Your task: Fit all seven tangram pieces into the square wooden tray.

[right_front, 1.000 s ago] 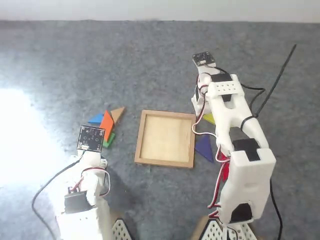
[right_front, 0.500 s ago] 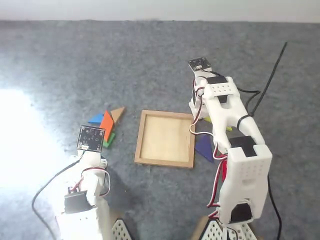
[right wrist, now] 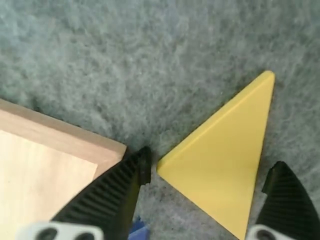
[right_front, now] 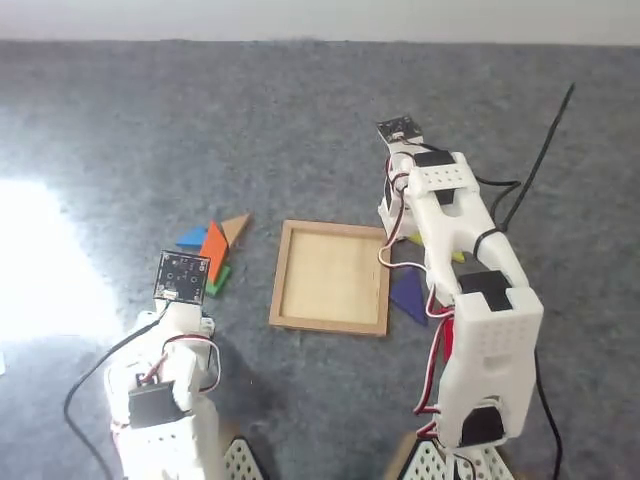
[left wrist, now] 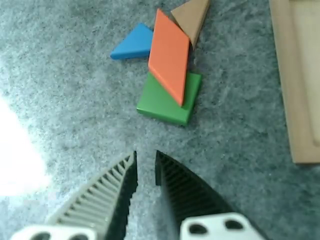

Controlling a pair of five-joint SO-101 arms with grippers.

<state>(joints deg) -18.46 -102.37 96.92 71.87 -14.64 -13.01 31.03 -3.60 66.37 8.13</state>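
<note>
Pieces all lie outside the square wooden tray point(right_front: 330, 323), so I'd put the job at its first pickup. The flat yellow triangular piece point(right wrist: 225, 160) sits on the grey speckled table point(right_front: 200, 130), between the spread fingers of the right gripper point(right wrist: 211, 167), which is wide open and grips nothing. One fingertip point(right wrist: 134, 176) is just beside a corner of the triangle, with the tray's corner close behind it; the other is past the triangle's far edge. A dark blue triangular piece point(right_front: 408, 296) lies near this arm too.

Ahead of the left gripper point(left wrist: 145, 162), whose fingers are nearly together on nothing, lie a green square piece point(left wrist: 162, 105), an orange parallelogram point(left wrist: 170, 55) resting partly on it, a light blue triangle point(left wrist: 132, 45) and a tan triangle point(left wrist: 192, 15).

The next move, I'd say, is to close squarely on the yellow triangle, lift it, and carry it over the rim. Since a second ago the right arm has swung slightly in over the triangle and then held there; the left arm hasn't budged.
</note>
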